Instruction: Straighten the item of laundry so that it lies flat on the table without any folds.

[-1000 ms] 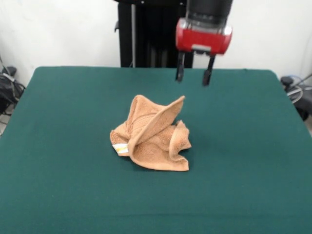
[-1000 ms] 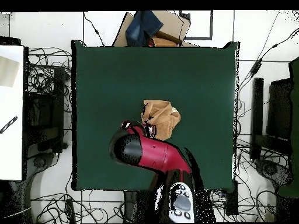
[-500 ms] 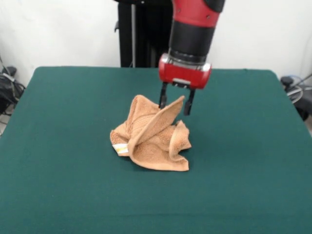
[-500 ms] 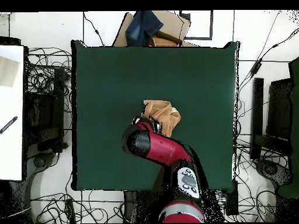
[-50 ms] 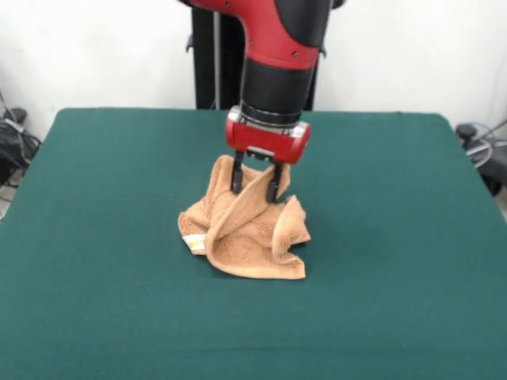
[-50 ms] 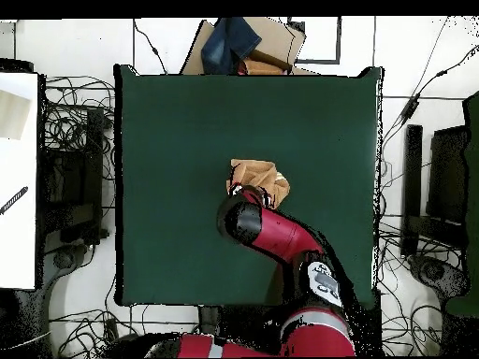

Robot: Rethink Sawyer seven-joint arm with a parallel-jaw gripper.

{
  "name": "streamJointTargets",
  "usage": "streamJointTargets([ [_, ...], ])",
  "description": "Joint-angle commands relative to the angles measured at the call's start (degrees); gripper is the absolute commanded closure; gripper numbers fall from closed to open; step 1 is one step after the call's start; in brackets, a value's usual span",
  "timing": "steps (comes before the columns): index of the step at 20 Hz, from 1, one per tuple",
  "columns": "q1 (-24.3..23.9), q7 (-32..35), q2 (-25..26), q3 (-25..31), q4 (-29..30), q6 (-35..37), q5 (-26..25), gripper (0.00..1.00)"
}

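Lying crumpled near the middle of the table [image 5: 95,301], the item of laundry [image 5: 245,233] is bunched into a heap with several folds standing up off the green cloth. Its nearest part, toward the table's near edge, is a flat lobe resting on the surface, with a rolled flap at its right. Just left of that, at the heap's near-left edge, a small white-yellow tag [image 5: 193,242] peeks out, which marks one hem of the towel and hints that this side is already down on the table.

Farther back, a tall ridge of terry rises to a peak at the heap's far side. The hand [image 5: 254,185] has come down right over that peak, and its two dark fingers [image 5: 236,177] stand on either side of the raised fold with a clear gap between them; they are parted and look not yet closed on the cloth, so nothing is gripped. That ridge is the highest, most reachable piece, likely why the hand is set there: lifting or dragging it should let the heap unfold under its own weight.

Seen from overhead, the towel [image 6: 261,178] sits about midway between the table's side edges, with the arm [image 6: 271,234] covering its base-side part. Wide bare table lies on every side, leaving room to spread the towel flat. The task seems at an early stage.
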Motion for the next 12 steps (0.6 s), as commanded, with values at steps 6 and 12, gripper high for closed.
streamJointTargets([
  [6, -1.8, 10.3, 1.4, 8.7, -1.9, -1.3, -0.6, 1.00],
  [12, -1.4, 8.9, 1.2, 8.2, -2.6, 1.6, -0.6, 1.00],
])
